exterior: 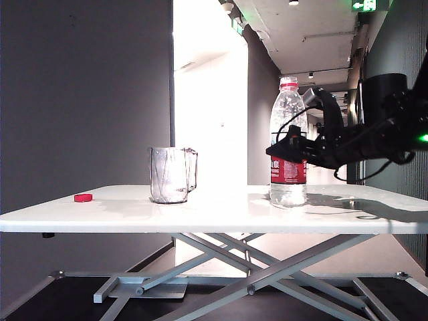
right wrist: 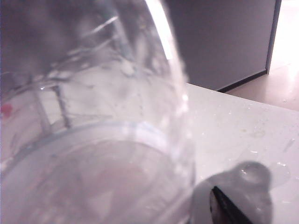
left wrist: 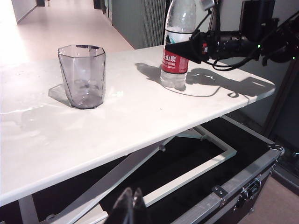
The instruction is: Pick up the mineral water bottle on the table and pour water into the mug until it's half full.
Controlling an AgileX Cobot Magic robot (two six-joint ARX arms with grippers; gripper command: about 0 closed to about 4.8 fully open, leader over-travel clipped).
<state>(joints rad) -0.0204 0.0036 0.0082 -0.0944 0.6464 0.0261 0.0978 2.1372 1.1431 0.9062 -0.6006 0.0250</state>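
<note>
Right gripper [exterior: 289,152]: standing wide open around the mineral water bottle [exterior: 288,144], gripping nothing.
Left gripper [left wrist: 132,205]: fingers together, empty, held just above table [left wrist: 140,116] height.
Risk: closing off-centre could be tipping the uncapped bottle, spilling towards the mug [exterior: 172,174].

From my right wrist camera the mineral water bottle [right wrist: 93,140] filled most of the picture, blurred and cut off by the edges, and it hid most of the bench [right wrist: 243,135]. Only one dark fingertip [right wrist: 226,207] of the right hand showed. In the exterior view that hand [exterior: 286,151] covered part of the label. The left hand [left wrist: 128,207] was cropped at the frame edge.
</note>
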